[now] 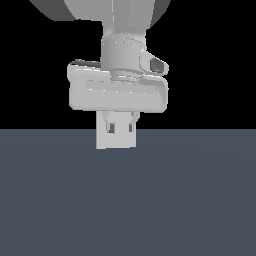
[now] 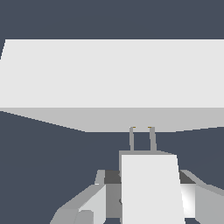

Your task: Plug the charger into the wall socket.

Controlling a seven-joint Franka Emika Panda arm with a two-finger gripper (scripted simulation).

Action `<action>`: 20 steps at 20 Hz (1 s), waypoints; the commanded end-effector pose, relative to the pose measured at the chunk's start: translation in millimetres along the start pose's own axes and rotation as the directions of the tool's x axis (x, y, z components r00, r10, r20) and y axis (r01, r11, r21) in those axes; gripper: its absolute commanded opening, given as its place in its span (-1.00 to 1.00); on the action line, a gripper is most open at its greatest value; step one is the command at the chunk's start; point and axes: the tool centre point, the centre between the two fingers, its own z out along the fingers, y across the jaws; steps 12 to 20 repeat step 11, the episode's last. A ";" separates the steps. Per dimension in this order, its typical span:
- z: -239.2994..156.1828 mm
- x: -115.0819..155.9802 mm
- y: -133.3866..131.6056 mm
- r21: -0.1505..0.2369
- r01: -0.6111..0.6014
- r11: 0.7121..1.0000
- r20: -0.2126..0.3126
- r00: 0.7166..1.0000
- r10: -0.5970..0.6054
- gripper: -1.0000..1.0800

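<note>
In the wrist view, my gripper point(image 2: 146, 203) is shut on the charger point(image 2: 149, 179), a small white block held between the two fingers point(image 2: 85, 205). Two thin grey prongs point(image 2: 141, 139) stick out of its front. Their yellowish tips touch the shaded face of the wall socket point(image 2: 109, 74), a big light-grey slab that fills the width of the view. The socket's holes are hidden at the prong tips. In the exterior view, the gripper point(image 1: 121, 129) hangs low in front of the light-grey square socket plate point(image 1: 116, 142). The charger cannot be told apart from the plate there.
A dark blue-grey floor point(image 1: 128, 200) spreads under the gripper and the plate. The arm's wrist and hand body point(image 1: 118, 92) fill the upper middle of the exterior view against a black background.
</note>
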 end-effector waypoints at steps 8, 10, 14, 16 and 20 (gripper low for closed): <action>3.9 17.3 -0.1 0.001 0.000 1.000 0.000 1.000 0.000 -1.00; 3.7 16.7 0.0 0.001 0.000 1.000 0.000 1.000 0.000 -1.00; 3.7 16.6 0.0 0.001 0.000 1.000 0.000 1.000 0.000 -1.00; 3.7 16.6 0.0 0.001 0.000 1.000 0.000 1.000 0.000 -1.00; 3.7 16.6 0.0 0.001 0.000 1.000 0.000 1.000 0.000 -1.00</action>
